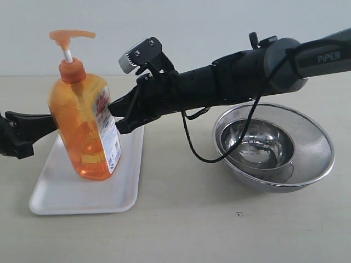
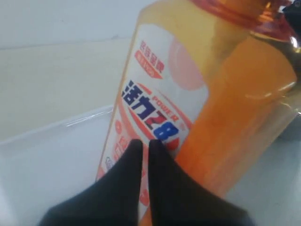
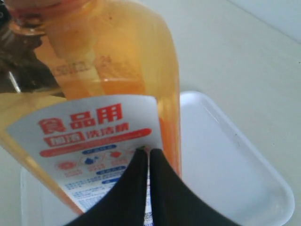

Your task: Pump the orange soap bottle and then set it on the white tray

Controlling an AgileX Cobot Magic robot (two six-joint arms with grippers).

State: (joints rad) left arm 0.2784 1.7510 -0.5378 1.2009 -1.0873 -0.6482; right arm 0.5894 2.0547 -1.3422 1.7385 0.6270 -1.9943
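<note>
Already the orange soap bottle point(image 1: 83, 129) is stood on the white tray point(image 1: 60, 197). Left claw point(image 2: 145, 143) and right claw point(image 3: 146, 153), clenched empty, should be withdrawn level.

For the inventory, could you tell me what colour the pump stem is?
The pump stem is white; see exterior view.

Soft, even light; I see only faint shadows beneath the white tray point(image 1: 60, 194) and the steel bowl point(image 1: 315, 148), whose inside glares. The orange soap bottle point(image 1: 82, 131) glows translucent. Wrist views: my left gripper point(image 2: 146, 143) and right gripper point(image 3: 148, 153) appear dark, close, slightly blurred.
</note>
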